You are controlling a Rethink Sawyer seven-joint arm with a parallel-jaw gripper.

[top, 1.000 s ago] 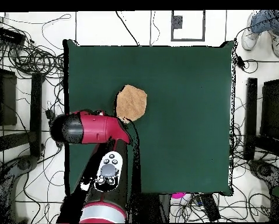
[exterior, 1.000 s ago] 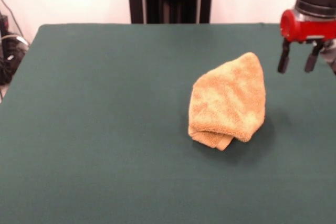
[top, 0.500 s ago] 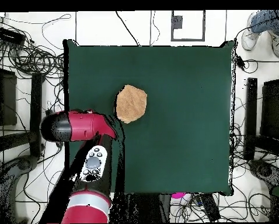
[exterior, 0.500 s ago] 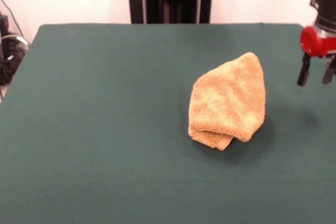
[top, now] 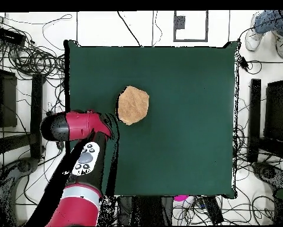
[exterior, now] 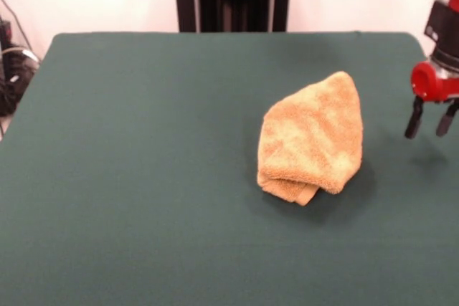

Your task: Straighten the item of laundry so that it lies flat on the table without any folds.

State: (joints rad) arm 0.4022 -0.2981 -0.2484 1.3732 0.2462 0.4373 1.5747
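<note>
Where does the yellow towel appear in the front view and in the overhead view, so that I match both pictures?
Front view: the towel lies right of centre, folded, beside the open gripper.
Overhead view: the towel lies left of centre on the table.
Shared landmark: the red arm next to it.

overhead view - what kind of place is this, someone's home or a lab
Most likely a robotics lab. A red robot arm reaches over a green-topped table that holds only a folded yellow towel, its open gripper off to one side. Tangled cables cover the floor, and a person's shoes show in a corner.
</note>
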